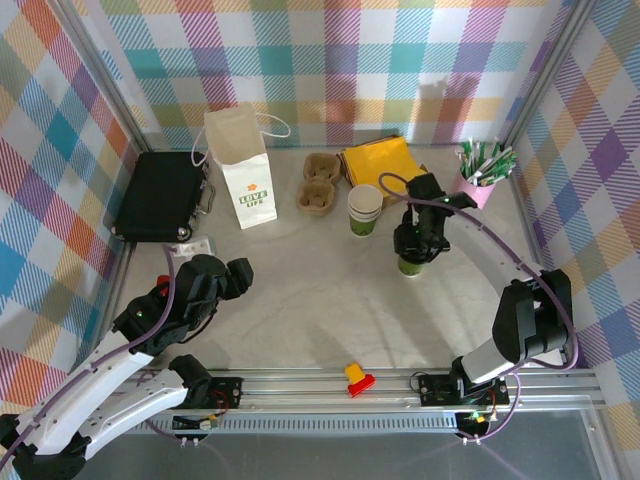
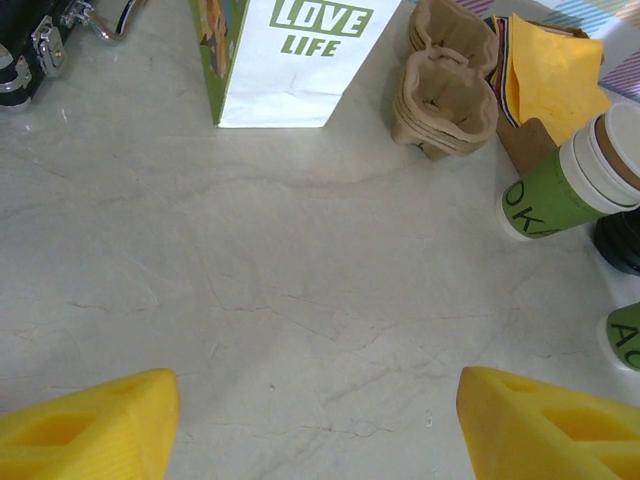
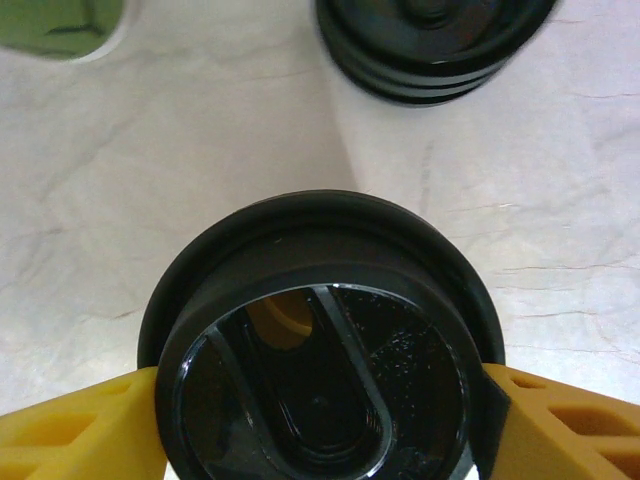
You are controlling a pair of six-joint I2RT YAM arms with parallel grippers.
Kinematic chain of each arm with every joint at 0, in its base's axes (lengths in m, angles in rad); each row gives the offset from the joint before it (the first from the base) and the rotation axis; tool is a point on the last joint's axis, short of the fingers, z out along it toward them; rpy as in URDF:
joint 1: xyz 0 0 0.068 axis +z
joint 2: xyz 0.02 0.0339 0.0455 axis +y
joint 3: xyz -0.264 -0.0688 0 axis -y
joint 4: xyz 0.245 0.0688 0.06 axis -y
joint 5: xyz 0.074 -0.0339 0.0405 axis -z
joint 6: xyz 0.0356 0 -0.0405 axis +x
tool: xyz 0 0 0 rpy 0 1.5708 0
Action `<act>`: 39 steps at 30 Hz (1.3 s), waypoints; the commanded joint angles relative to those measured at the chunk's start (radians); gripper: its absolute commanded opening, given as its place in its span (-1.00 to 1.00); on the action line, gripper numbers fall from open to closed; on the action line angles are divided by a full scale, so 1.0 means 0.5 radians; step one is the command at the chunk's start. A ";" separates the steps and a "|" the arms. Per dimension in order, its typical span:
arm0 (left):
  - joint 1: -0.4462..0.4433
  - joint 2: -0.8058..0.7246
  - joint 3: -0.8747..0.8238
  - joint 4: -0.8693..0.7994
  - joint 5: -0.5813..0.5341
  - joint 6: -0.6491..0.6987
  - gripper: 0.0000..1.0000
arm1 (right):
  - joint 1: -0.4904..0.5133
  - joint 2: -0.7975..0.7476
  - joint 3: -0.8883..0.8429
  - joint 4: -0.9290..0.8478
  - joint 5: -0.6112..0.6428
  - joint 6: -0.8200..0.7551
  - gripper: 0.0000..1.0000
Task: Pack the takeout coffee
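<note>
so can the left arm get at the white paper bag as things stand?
Probably yes. The left gripper hangs open over bare table, and nothing stands between it and the white paper bag. The stacked cardboard cup carriers sit off to one side of that path.

Right fingers (image 1: 414,250) above takeout coffee (image 1: 411,266), left fingers (image 1: 239,271) over bare table (image 1: 320,305)

Table (image 1: 300,310): bag (image 1: 243,170), case (image 1: 160,195), takeout coffee (image 1: 410,266).

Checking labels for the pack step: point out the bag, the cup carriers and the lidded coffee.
bag (image 1: 248,185): top view, white front panel.
carriers (image 2: 445,100): left wrist view, top of the stack.
coffee (image 3: 320,390): right wrist view, middle of the black lid.
</note>
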 commanded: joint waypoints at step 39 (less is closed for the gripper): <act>0.020 -0.053 0.071 -0.089 -0.012 0.019 0.50 | -0.763 0.205 0.418 -0.106 0.036 -0.162 0.67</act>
